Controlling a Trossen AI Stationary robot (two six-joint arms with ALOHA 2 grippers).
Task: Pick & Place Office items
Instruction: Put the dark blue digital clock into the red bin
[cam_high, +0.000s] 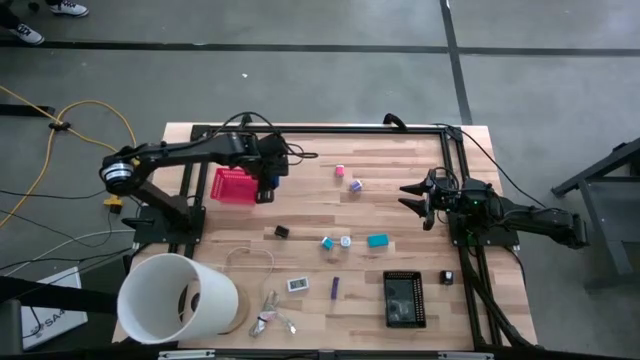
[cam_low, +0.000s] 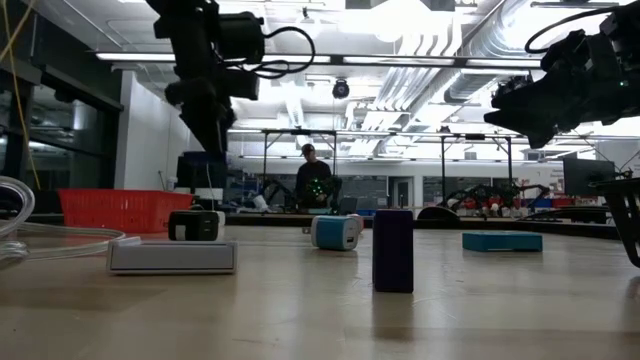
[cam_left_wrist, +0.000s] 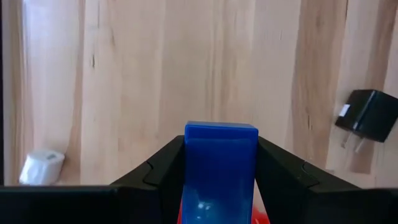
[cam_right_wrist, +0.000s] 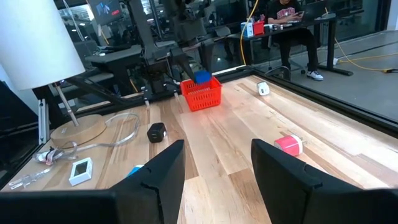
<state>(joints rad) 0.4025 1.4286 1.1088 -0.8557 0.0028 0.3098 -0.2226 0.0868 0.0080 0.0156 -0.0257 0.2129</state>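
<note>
Glossy blue block (cam_left_wrist: 221, 163) sits clamped in left tool (cam_left_wrist: 219, 171) above ribbed red basket (cam_high: 234, 186); right tool (cam_right_wrist: 214, 168) gapes.

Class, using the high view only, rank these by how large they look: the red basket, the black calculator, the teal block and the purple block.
1. Red basket
2. Black calculator, close behind the basket
3. Teal block
4. Purple block, a thin sliver from above

The overhead camera sees all four on the table, so nearness hardly skews this.

Robotics lab: wooden table (cam_high: 400, 215) on a concrete floor (cam_high: 300, 70), exposed ceiling ducts (cam_low: 450, 60), more robot rigs (cam_low: 480, 195) behind, a person (cam_low: 312, 175) at a workstation.
</note>
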